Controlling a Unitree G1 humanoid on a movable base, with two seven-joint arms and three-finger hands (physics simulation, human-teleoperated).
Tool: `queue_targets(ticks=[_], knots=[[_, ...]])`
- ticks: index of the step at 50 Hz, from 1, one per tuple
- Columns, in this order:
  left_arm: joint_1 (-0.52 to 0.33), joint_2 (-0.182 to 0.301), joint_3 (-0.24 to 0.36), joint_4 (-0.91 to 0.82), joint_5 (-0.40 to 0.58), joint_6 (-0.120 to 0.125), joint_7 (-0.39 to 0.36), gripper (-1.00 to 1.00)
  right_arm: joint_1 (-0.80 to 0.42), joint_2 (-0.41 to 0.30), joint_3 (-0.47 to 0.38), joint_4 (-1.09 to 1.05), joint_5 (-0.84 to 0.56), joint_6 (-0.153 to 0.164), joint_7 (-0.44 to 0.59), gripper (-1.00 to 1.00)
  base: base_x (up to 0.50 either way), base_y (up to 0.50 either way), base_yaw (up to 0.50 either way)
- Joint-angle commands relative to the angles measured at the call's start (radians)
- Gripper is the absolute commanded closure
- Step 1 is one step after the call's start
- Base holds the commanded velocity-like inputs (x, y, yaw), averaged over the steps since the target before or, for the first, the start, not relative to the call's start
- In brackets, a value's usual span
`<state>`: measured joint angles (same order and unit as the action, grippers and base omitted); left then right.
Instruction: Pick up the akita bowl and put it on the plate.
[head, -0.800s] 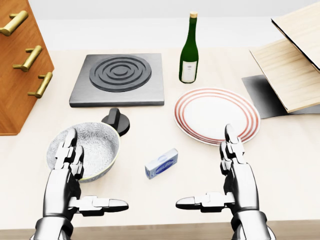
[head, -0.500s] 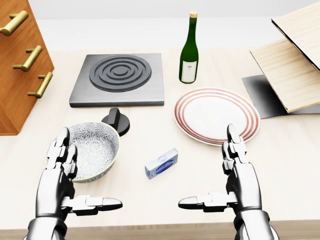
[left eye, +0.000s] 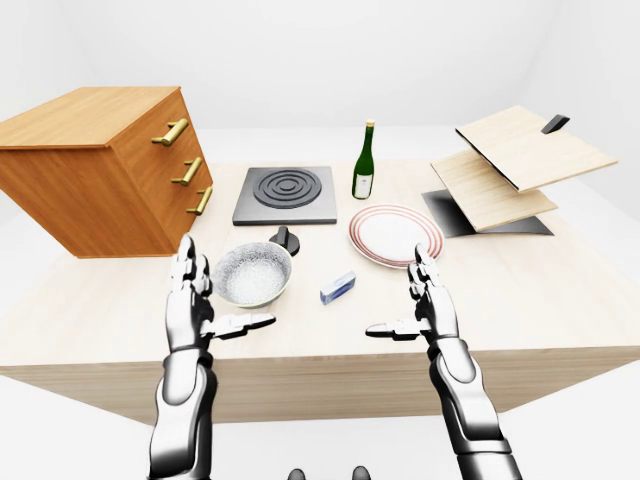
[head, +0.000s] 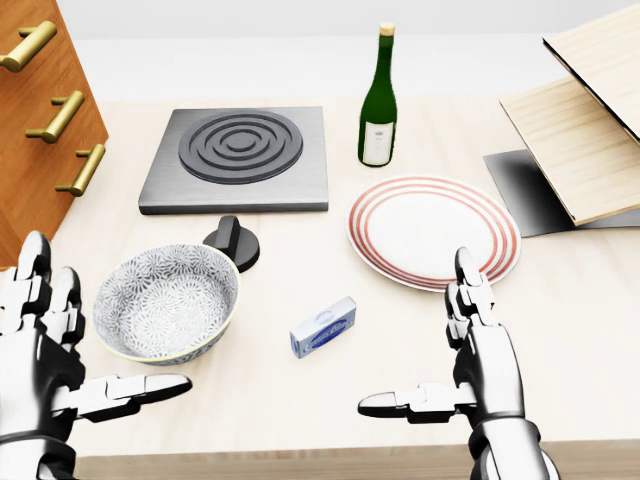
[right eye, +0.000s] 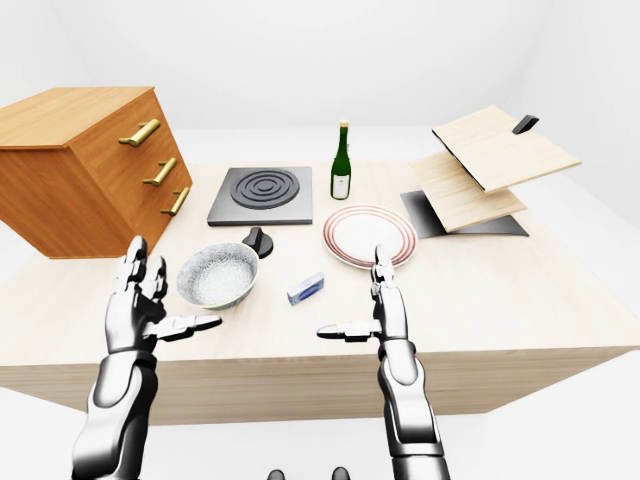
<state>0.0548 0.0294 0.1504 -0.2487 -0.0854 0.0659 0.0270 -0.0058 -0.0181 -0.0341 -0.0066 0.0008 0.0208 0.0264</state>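
The akita bowl (head: 168, 302) sits upright on the bench (head: 580, 330), empty and not yet lifted, low on the left of the head view. Just beside its rim at one o'clock stands a black knob (head: 232, 240), so a grasp looks easier from the free side. That is probably why the left hand (head: 40, 350) stands at the bowl's eight o'clock. It is open, fingers straight up, with the thumb reaching in under the bowl's lower edge (near it but, as far as I can tell, not touching). A small blue box (head: 323, 327) lies at the bowl's four o'clock. The plate (head: 433, 232) lies bare at two o'clock, well apart, so the carry likely has to rise over the knob and skirt the box. The right hand (head: 480, 360) is also open and holds nothing. It hovers at the plate's six o'clock, off its face, which leaves the landing spot free. Further out at twelve o'clock are the hob (head: 238, 158) and a green bottle (head: 379, 105). The drawer chest (head: 40, 120) is at ten o'clock, clear of the route.
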Motion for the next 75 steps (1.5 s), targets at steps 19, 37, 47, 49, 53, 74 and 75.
queue_targets(ticks=[19,37,47,49,53,74,75], knots=[[0.005,0.031,0.186,-0.193,-0.118,0.021,0.036,-1.00,0.000,0.000,-0.001,0.008,-0.001,-0.005,-0.001,-1.00,0.00,0.00,0.00],[-0.020,0.093,0.329,-0.265,-0.182,0.021,0.036,-1.00,0.000,0.000,-0.004,0.002,0.007,-0.003,-0.004,-1.00,0.00,0.00,0.00],[-0.040,0.129,0.434,-0.307,-0.307,0.021,0.048,-1.00,-0.002,0.000,-0.004,0.002,0.007,-0.004,-0.006,-1.00,0.00,0.00,0.00],[-0.040,0.141,0.432,-0.306,-0.287,0.021,0.055,-1.00,-0.002,0.000,-0.003,0.001,0.006,-0.002,-0.007,-1.00,0.00,0.00,0.00],[-0.036,0.155,0.467,-0.304,-0.297,0.021,0.053,-1.00,-0.001,0.000,-0.004,0.002,0.005,-0.005,-0.008,-1.00,0.00,0.00,0.00],[-0.027,0.235,0.635,-0.224,-0.386,0.021,0.047,-1.00,0.000,0.000,-0.006,-0.001,0.012,-0.016,-0.005,-1.00,0.00,0.00,0.00],[-0.024,0.249,0.664,-0.207,-0.396,0.021,0.043,-1.00,0.000,0.000,-0.004,-0.007,0.011,-0.010,-0.005,-1.00,0.00,0.00,0.00]])
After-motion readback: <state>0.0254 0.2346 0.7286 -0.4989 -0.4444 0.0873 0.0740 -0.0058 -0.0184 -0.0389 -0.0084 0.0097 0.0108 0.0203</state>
